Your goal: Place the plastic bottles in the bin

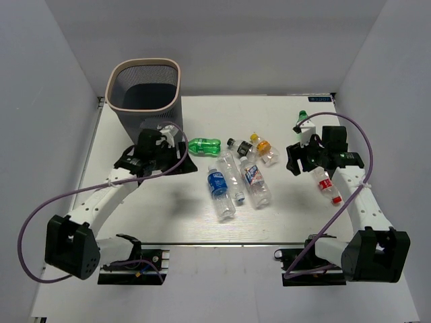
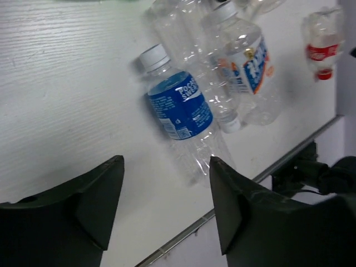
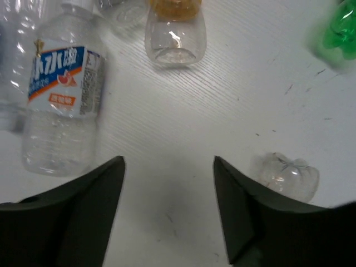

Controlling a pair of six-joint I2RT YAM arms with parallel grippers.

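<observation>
The left fingers [image 2: 94, 206] and right fingers [image 3: 83, 211] are standing wide and empty while the plastic bottles [image 1: 217, 182] are lying crowded on the counter [image 1: 168, 215] right of the bin [image 1: 145, 108], so a grab is risking rolling neighbours away.

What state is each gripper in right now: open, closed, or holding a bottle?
Left gripper: open, holding nothing.
Right gripper: open, holding nothing.
</observation>
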